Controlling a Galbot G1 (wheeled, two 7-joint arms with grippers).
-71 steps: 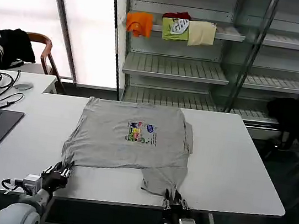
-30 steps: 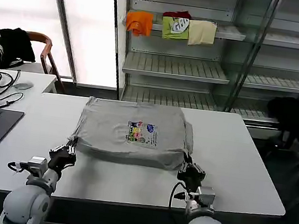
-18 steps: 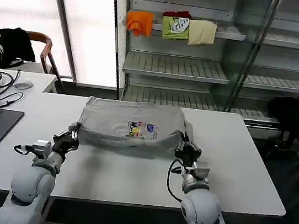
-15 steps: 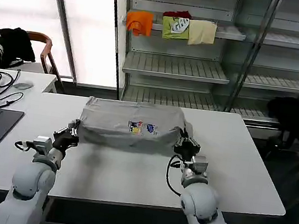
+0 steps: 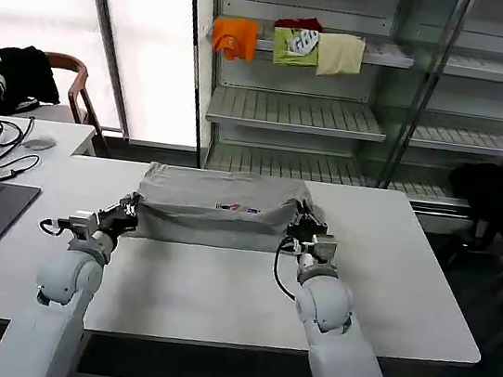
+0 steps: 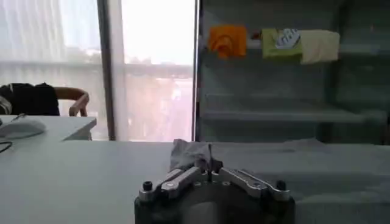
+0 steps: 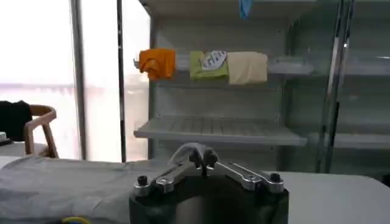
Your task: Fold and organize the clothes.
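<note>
While we carry the near side edge toward the far side, one grey shirt (image 5: 216, 210) lies on the white table (image 5: 388, 283), now folded almost in half where it lay flat moments ago, its chest print nearly covered. Our left gripper (image 5: 127, 213) pinches one hem corner; our right gripper (image 5: 303, 228) pinches the near sleeve's end. Three garments, orange, green and cream, sit on the shelf (image 5: 382, 57) behind.
</note>
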